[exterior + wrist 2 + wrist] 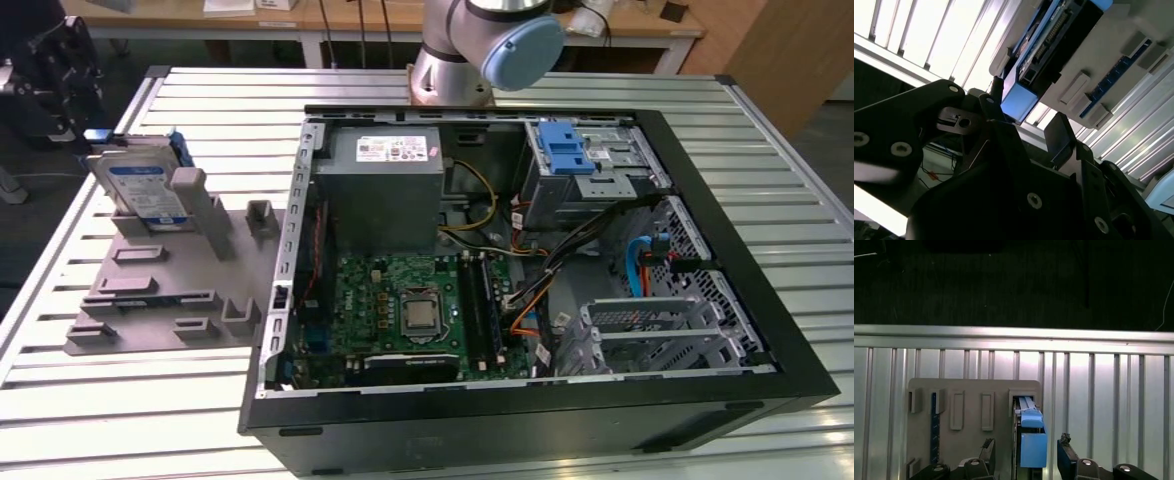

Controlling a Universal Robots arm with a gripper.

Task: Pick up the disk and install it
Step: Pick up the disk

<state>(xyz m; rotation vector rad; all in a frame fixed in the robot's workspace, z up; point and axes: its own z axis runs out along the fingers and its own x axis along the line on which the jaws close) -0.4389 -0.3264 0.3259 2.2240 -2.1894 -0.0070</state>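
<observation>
The disk [140, 185] stands on edge in a slot at the far end of a grey holder plate [160, 300], on the exterior view's left, its white-and-blue label facing out. In the first wrist view the disk [1030, 435] shows edge-on with its blue rail. My gripper [1026, 444] is open, with one black fingertip [988, 444] on each side of the disk and apart from it. In the second wrist view the disk [1049, 45] sits just beyond my open gripper [1029, 112].
An open computer case [747, 250] lies on the slatted metal table [134, 420]. Inside are a grey power-supply box [384, 185], a motherboard [414, 310] and a metal drive cage with a blue latch [574, 155]. The arm's base [467, 50] stands behind the case.
</observation>
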